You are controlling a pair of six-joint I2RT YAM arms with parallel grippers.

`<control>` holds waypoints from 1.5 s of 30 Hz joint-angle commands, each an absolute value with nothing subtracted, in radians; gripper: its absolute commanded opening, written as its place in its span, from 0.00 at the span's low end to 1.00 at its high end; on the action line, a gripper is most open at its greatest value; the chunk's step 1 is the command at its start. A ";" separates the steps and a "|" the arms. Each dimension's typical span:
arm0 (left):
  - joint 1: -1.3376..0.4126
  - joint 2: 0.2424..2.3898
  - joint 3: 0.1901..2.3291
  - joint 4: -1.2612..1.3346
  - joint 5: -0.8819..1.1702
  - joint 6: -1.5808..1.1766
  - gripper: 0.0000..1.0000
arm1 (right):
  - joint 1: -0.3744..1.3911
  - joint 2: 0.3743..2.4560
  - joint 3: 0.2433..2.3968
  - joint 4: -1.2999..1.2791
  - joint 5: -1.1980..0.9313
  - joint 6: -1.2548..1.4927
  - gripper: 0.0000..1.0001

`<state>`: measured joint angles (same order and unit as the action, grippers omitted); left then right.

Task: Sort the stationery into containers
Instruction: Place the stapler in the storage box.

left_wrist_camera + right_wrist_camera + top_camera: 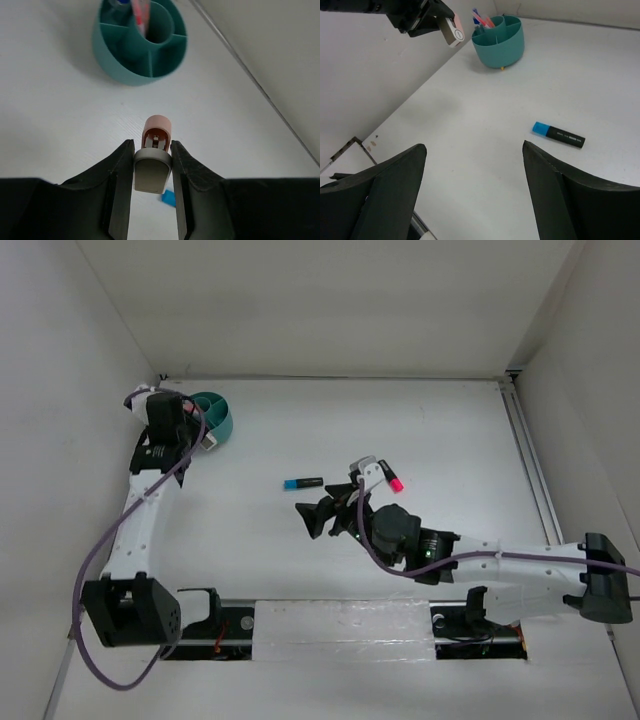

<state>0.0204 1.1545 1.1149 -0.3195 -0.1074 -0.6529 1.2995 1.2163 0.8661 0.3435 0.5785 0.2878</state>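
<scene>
The left fingers [119, 186] are clenched on the eraser [152, 170], gripping its pale sleeve from both sides, with the pink end sticking out past the fingertips. It hangs clear of the tabletop [60, 115]. The teal tub [125, 67] stands ahead of the fingertips, near but not yet under them, so the step in hand looks like the carry and drop.

To do it well, I would bring the fingers forward until the eraser sits squarely over one of the near compartments, which look empty from here. A divider would catch or tip it. The salmon-pink pens [140, 14] stand in a compartment on the far side, so stopping short keeps the fingers from knocking them. Lowering the pink end below the rim before letting go should stop a bounce-out, since the eraser is rubbery and light. The tub looks light too, so the wall is best left untouched.

The right fingers [382, 192] are spread wide and hold nothing. The blue-ended marker [558, 135] lies flat ahead of them and off to their right. The pink-ended marker [388, 477] lies close behind them, beside the wrist.
</scene>
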 commanded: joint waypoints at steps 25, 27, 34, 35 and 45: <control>0.021 1.773 1.746 -0.603 -0.749 -1.051 0.00 | 1.431 1.014 0.741 0.218 0.620 0.449 0.85; 0.021 1.801 1.770 -0.603 -0.758 -1.051 0.00 | 1.431 1.014 0.741 0.218 0.620 0.460 0.85; 0.021 1.819 1.746 -0.572 -0.736 -1.075 0.00 | 1.440 1.014 0.732 0.218 0.611 0.469 0.85; 0.021 1.828 1.746 -0.559 -0.723 -1.084 0.00 | 1.440 1.014 0.732 0.218 0.611 0.469 0.85; 0.021 1.859 1.726 -0.535 -0.681 -1.123 0.00 | 1.440 0.985 0.703 0.209 0.620 0.479 0.86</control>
<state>0.0212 1.8614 1.7279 -0.5537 -0.6655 -1.0641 1.4342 1.0027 0.7036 0.1928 0.6159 0.4690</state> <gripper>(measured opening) 0.272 0.854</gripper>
